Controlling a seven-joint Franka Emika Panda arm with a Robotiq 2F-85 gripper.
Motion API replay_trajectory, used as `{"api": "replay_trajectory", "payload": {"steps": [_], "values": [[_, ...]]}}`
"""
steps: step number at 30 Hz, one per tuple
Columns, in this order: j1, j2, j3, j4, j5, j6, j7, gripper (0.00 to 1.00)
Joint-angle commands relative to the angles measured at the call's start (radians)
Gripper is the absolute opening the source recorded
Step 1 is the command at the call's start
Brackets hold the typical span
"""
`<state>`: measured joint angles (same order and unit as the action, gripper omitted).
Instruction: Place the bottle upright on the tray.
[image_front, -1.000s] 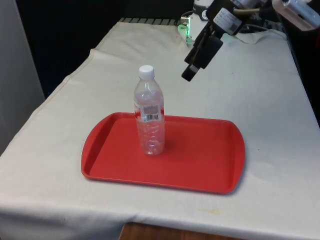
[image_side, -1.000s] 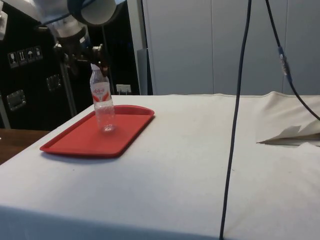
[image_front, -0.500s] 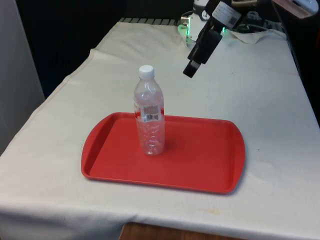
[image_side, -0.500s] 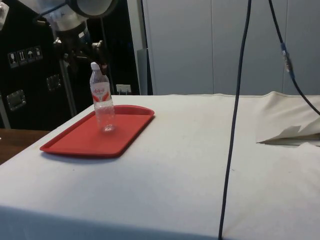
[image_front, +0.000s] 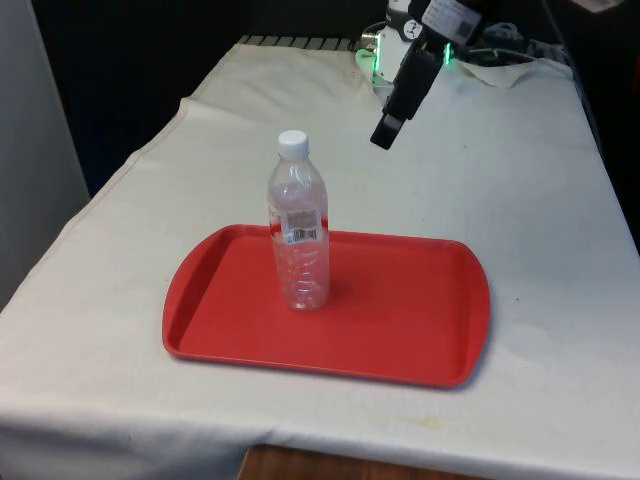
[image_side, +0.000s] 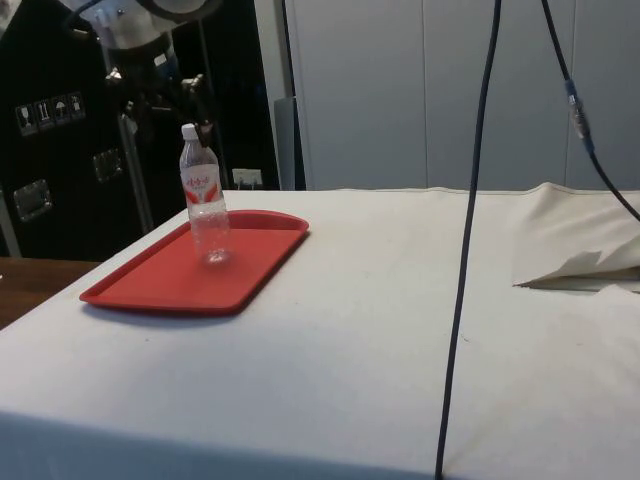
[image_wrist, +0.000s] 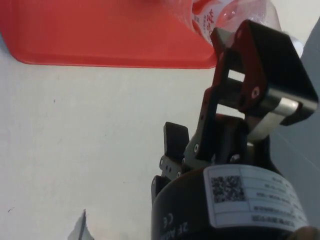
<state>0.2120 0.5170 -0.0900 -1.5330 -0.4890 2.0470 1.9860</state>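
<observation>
A clear plastic bottle (image_front: 298, 225) with a white cap stands upright on the red tray (image_front: 400, 330), towards the front view's left half of it. In the side view the bottle (image_side: 203, 195) stands free on the tray (image_side: 150, 285). My gripper (image_front: 384, 130) hangs in the air above the tray, to the right of the bottle in the front view, open and holding nothing. From the side, the gripper (image_side: 165, 105) is up at the level of the bottle's cap and in front of it, fingers spread apart. The wrist view has the gripper (image_wrist: 207, 92), the tray's edge (image_wrist: 100, 35) and part of the bottle (image_wrist: 220, 12).
White cloth covers the table (image_front: 520, 200). A small green-lit device (image_front: 369, 56) and some cables lie at the far end. A dark cable (image_side: 468, 230) hangs down in the side view, with a fold of cloth (image_side: 580, 265) beside it.
My gripper has risen slightly. The bottle and tray have stayed where they were.
</observation>
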Motion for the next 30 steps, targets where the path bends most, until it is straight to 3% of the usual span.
{"api": "replay_trajectory", "payload": {"steps": [1, 2, 3, 6, 11, 12, 13, 18, 19, 21, 29, 30], "values": [[-0.009, -0.006, 0.007, -0.002, 0.022, 0.006, -0.010, 1.00], [-0.001, -0.001, 0.000, 0.000, 0.005, 0.000, -0.001, 1.00], [-0.009, -0.007, 0.007, -0.002, 0.027, 0.005, -0.011, 1.00], [-0.012, -0.012, 0.006, -0.001, 0.048, 0.004, -0.016, 1.00], [-0.014, -0.018, 0.005, 0.002, 0.073, 0.003, -0.022, 1.00], [-0.007, -0.016, -0.002, 0.003, 0.062, -0.001, -0.013, 1.00], [-0.015, -0.020, 0.005, 0.002, 0.083, 0.002, -0.023, 1.00], [-0.019, -0.027, 0.004, 0.004, 0.110, 0.000, -0.027, 1.00], [-0.011, -0.020, -0.003, 0.007, 0.090, -0.004, -0.018, 1.00], [-0.021, -0.033, 0.003, 0.003, 0.125, -0.001, -0.028, 1.00], [-0.027, -0.052, 0.002, -0.004, 0.172, -0.003, -0.033, 1.00], [-0.020, -0.042, -0.005, 0.006, 0.156, -0.016, -0.025, 1.00]]}}
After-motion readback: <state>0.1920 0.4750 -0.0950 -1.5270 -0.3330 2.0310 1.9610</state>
